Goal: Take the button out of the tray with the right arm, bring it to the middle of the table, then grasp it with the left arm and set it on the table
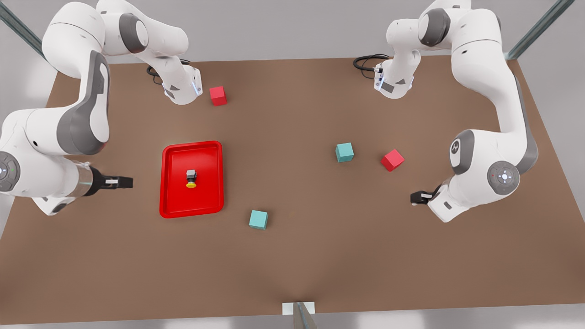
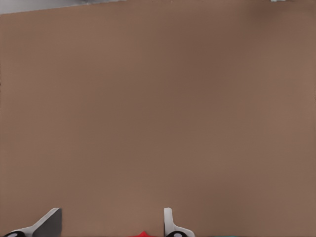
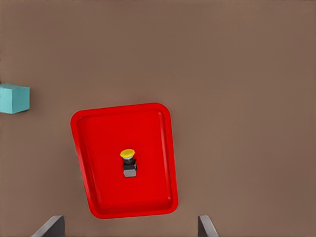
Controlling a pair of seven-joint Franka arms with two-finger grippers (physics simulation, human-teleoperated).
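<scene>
While both white jointed arms hang above the flat matte brown tabletop (image 1: 292,256), nothing is held by either. At the front view's left, the right arm's black two-finger gripper (image 1: 119,182) sits just off the shallow bright red rectangular tray (image 1: 170,201), not touching it; the right wrist view shows its fingertips (image 3: 51,226) spread wide apart, empty, with the tray's rim (image 3: 79,148) between and beyond them. The tiny push-button with round yellow cap and grey-black boxy base (image 1: 191,178) lies on its side near the middle of the tray floor, clear of every rim, cap pointing toward the table's near edge; same button (image 3: 128,162) is plain in the right wrist view. A small red cube (image 1: 218,96) rests on the table beyond the tray, near the far left arm base. A teal cube (image 1: 258,220) sits just off the tray's near right corner, apart from it; it shows at the edge of the right wrist view too (image 3: 14,98). Further right, a second teal cube (image 1: 344,152) and a tilted second red cube (image 1: 392,160) sit near each other, not touching. At the front view's right, the left arm's black gripper (image 1: 419,197) hovers over bare table, well apart from the tray; the left wrist view shows its fingertips (image 2: 49,222) parted wide, gripping nothing.
</scene>
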